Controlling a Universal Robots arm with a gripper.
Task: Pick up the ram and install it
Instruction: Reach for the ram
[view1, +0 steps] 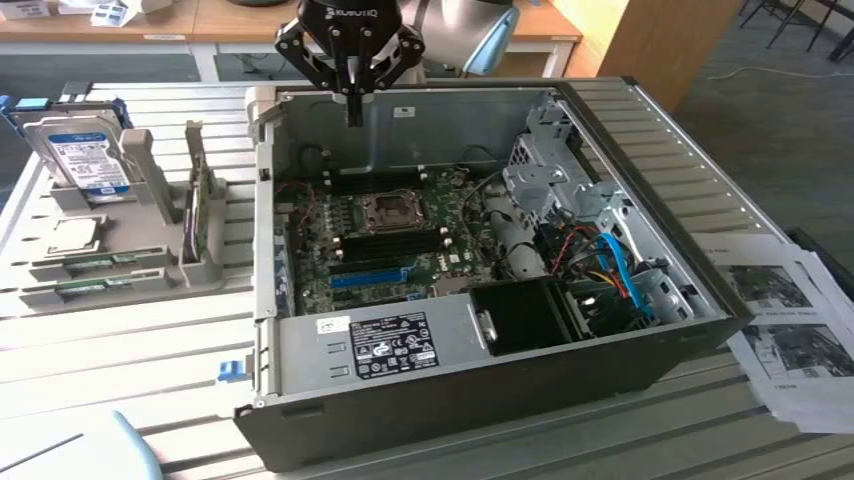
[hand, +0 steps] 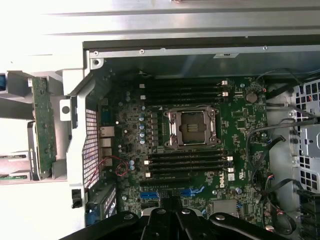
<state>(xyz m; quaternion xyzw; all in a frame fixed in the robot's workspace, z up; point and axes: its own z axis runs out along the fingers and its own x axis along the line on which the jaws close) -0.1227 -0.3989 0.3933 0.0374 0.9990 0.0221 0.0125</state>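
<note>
The ram (view1: 202, 215) is a thin green stick standing on edge in a grey holder (view1: 147, 265) on the exterior view's left, outside the open computer case (view1: 694, 330). The wrist view shows the ram (hand: 44, 127) beside the case wall. My gripper (view1: 354, 115) hangs above the case's back wall, fingers together and nothing between them. Its black linkages and joined fingers, the gripper (hand: 170, 207), sit over the motherboard (hand: 240, 125). Black memory slots (hand: 185, 162) flank the processor socket (hand: 192, 127). The ram is well apart from the gripper.
A silver hard drive (view1: 83, 150) stands in the same holder. A blue slot (view1: 367, 277) lies on the board near the power supply (view1: 380, 345). Drive cages and blue cables (view1: 614, 260) fill the case's right. Printed sheets (view1: 787, 320) lie on the table beside it.
</note>
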